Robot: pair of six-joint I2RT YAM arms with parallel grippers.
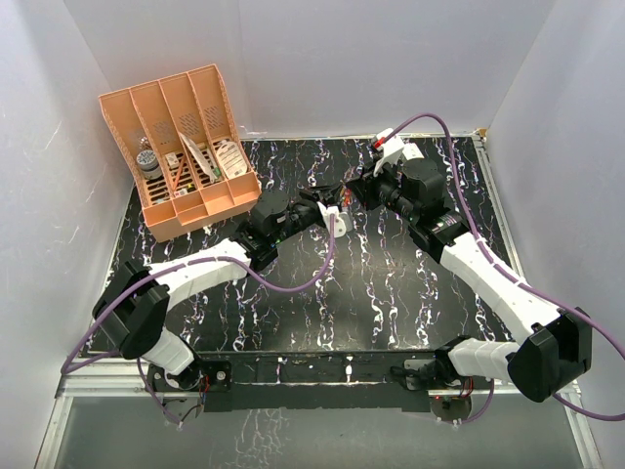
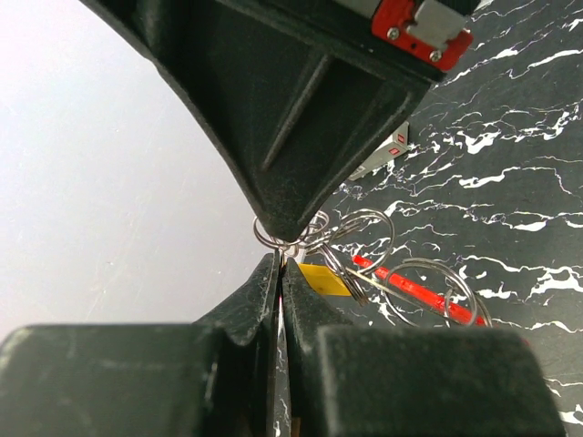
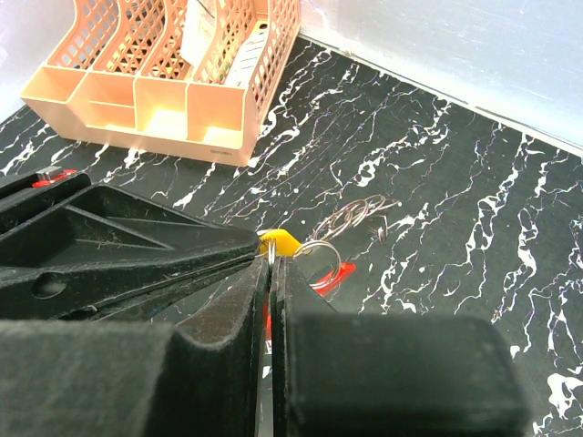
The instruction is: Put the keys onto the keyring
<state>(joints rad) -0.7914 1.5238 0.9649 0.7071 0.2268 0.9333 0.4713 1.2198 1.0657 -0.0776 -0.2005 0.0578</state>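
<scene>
My two grippers meet tip to tip above the middle back of the table. The left gripper [image 1: 335, 203] [image 2: 280, 264] and the right gripper [image 1: 352, 192] [image 3: 271, 260] are both shut on one thin silvery wire ring [image 2: 290, 241] [image 3: 274, 253]. More wire rings [image 2: 364, 238] [image 3: 319, 259] hang from it in a bunch. A small yellow key head [image 2: 323, 279] [image 3: 279, 241] sits right beside the fingertips. The red keyring [image 2: 417, 290] [image 3: 333, 276] shows just past the rings. The keys' blades are hidden.
An orange mesh organizer [image 1: 186, 147] [image 3: 164, 64] with several items stands at the back left. A white box [image 2: 387, 151] lies on the black marbled table [image 1: 391, 293] below the right gripper. White walls close in the back and both sides.
</scene>
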